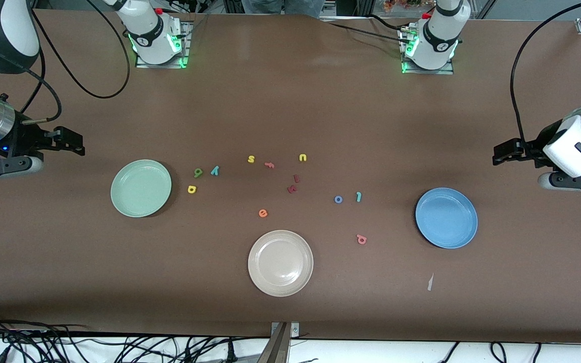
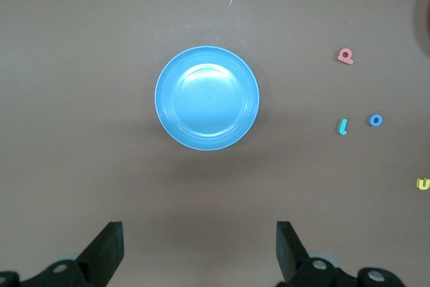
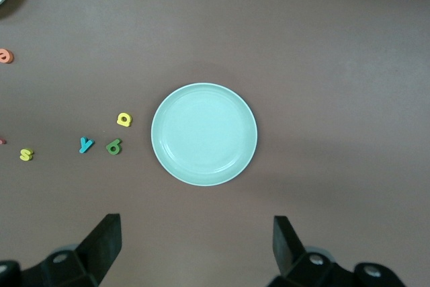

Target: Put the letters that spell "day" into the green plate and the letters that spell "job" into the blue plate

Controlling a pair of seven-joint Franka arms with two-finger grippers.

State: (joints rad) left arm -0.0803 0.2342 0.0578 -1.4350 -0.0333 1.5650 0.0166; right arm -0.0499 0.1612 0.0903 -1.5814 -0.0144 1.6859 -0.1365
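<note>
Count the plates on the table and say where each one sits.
3. The green plate lies toward the right arm's end, the blue plate toward the left arm's end, and the beige plate between them, nearest the front camera. None looks hidden.

Your brown desk (image 1: 290, 111) carries three plates: the green plate (image 1: 141, 188) toward the right arm's end, the blue plate (image 1: 446, 218) toward the left arm's end, and a beige plate (image 1: 280, 262) between them, nearest the front camera. From the beige plate, at 12 o'clock lie a yellow "s" (image 1: 251, 159), a pink letter (image 1: 269, 165), a yellow "u" (image 1: 302, 158), dark red letters (image 1: 293, 184) and an orange "e" (image 1: 263, 213). Beside the green plate sit a yellow letter (image 1: 192, 189), an olive-green letter (image 1: 198, 173) and a teal "y" (image 1: 215, 171). At 2 o'clock lie a blue "o" (image 1: 338, 199), a teal "j" (image 1: 358, 196) and a salmon-pink "b" (image 1: 361, 239).
</note>
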